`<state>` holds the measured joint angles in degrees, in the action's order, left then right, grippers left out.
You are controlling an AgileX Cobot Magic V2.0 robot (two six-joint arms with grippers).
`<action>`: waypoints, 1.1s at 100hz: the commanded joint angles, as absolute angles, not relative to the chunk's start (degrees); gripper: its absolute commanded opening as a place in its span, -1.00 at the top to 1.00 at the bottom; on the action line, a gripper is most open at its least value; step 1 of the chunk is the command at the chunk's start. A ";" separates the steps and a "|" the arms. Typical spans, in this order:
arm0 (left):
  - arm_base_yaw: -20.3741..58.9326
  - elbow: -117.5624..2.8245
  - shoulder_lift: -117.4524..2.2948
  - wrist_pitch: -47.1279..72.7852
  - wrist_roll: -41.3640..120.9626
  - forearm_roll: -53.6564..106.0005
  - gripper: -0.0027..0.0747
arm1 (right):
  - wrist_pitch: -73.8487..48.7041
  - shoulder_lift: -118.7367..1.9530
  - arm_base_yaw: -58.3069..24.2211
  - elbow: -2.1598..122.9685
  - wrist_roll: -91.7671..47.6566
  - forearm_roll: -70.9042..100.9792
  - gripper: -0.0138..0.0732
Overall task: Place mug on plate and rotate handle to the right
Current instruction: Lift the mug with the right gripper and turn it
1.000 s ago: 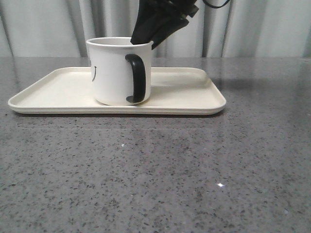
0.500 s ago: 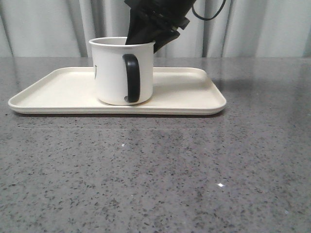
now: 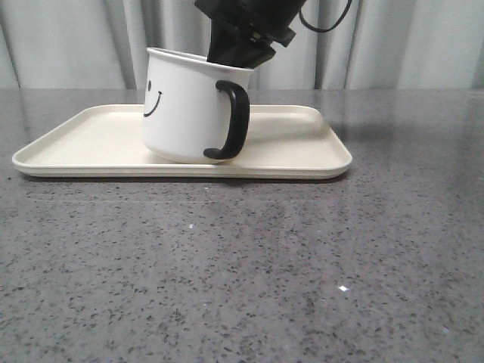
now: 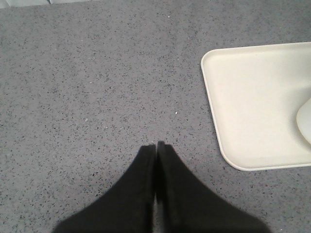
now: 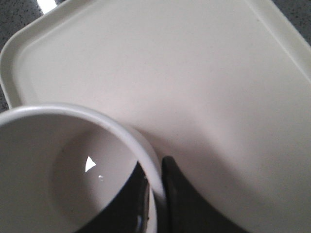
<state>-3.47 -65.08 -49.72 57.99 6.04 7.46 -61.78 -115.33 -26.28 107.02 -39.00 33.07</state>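
Black jaws, right gripper [image 5: 156,194]: pinching the mug [image 3: 189,106] wall at its rim — one finger inside, one outside.
Left gripper [image 4: 156,148]: pressed together, idle over the table [image 4: 87,73].
Mug: on the plate [image 3: 302,162], tilted, partly lifted.
Handle [image 3: 233,121]: points mostly toward camera, slightly right.
Advice: lower gently until flat — release only then.
Writing: none; smiley face only.
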 commanded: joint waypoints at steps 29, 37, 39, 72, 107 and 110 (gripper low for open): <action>-3.63 -66.63 -49.31 55.44 6.03 8.18 0.98 | -70.90 -111.92 -26.16 128.19 -42.96 24.96 0.82; -3.63 -66.63 -49.31 55.44 6.03 8.18 0.98 | -74.22 -111.97 -26.16 131.82 -45.50 21.37 0.82; -3.63 -66.63 -49.31 55.44 6.03 8.18 0.98 | -74.71 -111.97 -26.16 132.18 -46.34 20.87 0.82; -3.63 -65.81 -49.31 55.44 6.03 8.18 0.98 | -76.50 -112.24 -27.36 133.09 -59.93 20.18 0.82; -3.63 -62.32 -49.31 54.84 6.03 7.86 0.98 | -76.62 -112.69 -32.53 132.57 -65.16 20.61 0.83; -3.63 -62.32 -49.31 54.50 6.03 7.86 0.98 | -76.62 -112.69 -32.86 132.46 -65.16 20.60 0.83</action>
